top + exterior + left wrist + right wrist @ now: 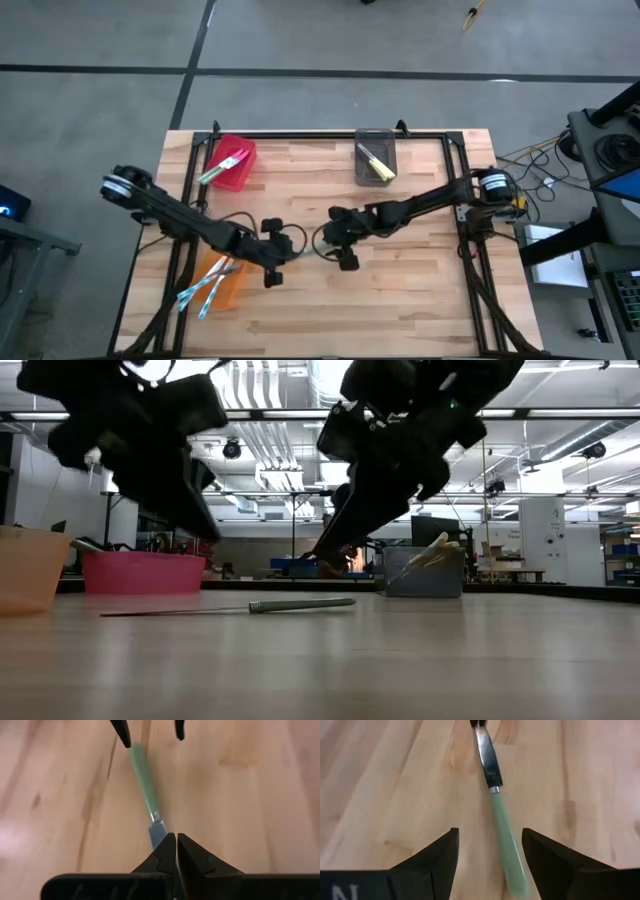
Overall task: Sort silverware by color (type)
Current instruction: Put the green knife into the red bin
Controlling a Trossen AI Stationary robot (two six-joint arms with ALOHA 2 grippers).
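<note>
Right in front of your low camera, one knife [230, 606] lies flat on the table [400, 660], handle toward the grey bin side, blade tip pointing toward the red bin side. That level view cannot give you the handle colour; your wrist cameras can: it is green.

Take that knife as your landmark. Your right gripper [490, 850] hangs over its handle end with its fingers spread wide, one on each side of the green handle, and from this view you cannot tell whether they touch it. Your left gripper [176, 847] sits at the blade end, fingers pressed together, tips just over the blade; whether they pinch the metal is hidden.

The overhead view shows both arms meeting mid-table, yet there the knife between them is hidden or too slim to make out.

Beside the knife on the left arm's side, near the table's front edge, sits the orange bin [222, 281] with light-blue-handled knives [203, 290] sticking out over its rim. Farther back from the knife, the red bin [237, 160] holds green-handled knives [222, 168]. Also at the back, on the right arm's side, the grey bin [376, 157] holds yellow-handled knives [378, 166], which the low view shows leaning above its rim.
</note>
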